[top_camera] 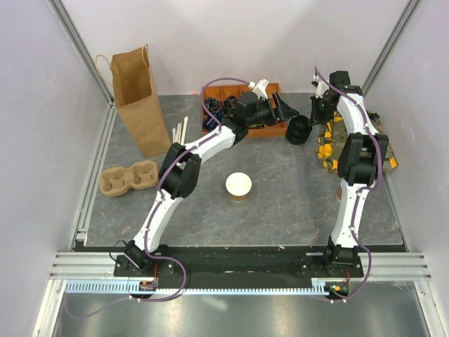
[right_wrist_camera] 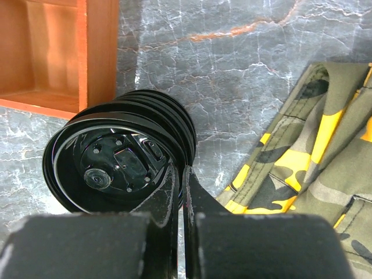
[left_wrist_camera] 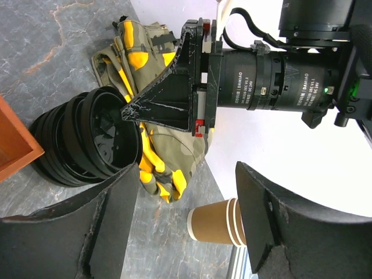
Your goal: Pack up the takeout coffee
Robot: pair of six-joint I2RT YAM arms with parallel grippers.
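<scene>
A single tan paper cup point(top_camera: 238, 187), white inside, stands upright and open-topped at mid-table with no lid on it. A stack of black lids point(top_camera: 298, 130) stands right of the orange tray; it also shows in the right wrist view point(right_wrist_camera: 116, 151) and the left wrist view point(left_wrist_camera: 87, 142). My right gripper point(right_wrist_camera: 181, 180) is shut, its fingers pinching the rim of the top lid point(right_wrist_camera: 110, 165); in the top view it point(top_camera: 306, 119) sits at the stack. My left gripper point(left_wrist_camera: 186, 232) is open and empty, hovering by the tray point(top_camera: 283, 109), left of the lids.
An orange tray point(top_camera: 210, 95) of dark items is at the back. A brown paper bag point(top_camera: 137, 98) stands back left, a cardboard cup carrier point(top_camera: 130, 177) in front of it. A camouflage cloth point(top_camera: 330, 151) lies right. Nested tan cups point(left_wrist_camera: 218, 221) stand by the right arm.
</scene>
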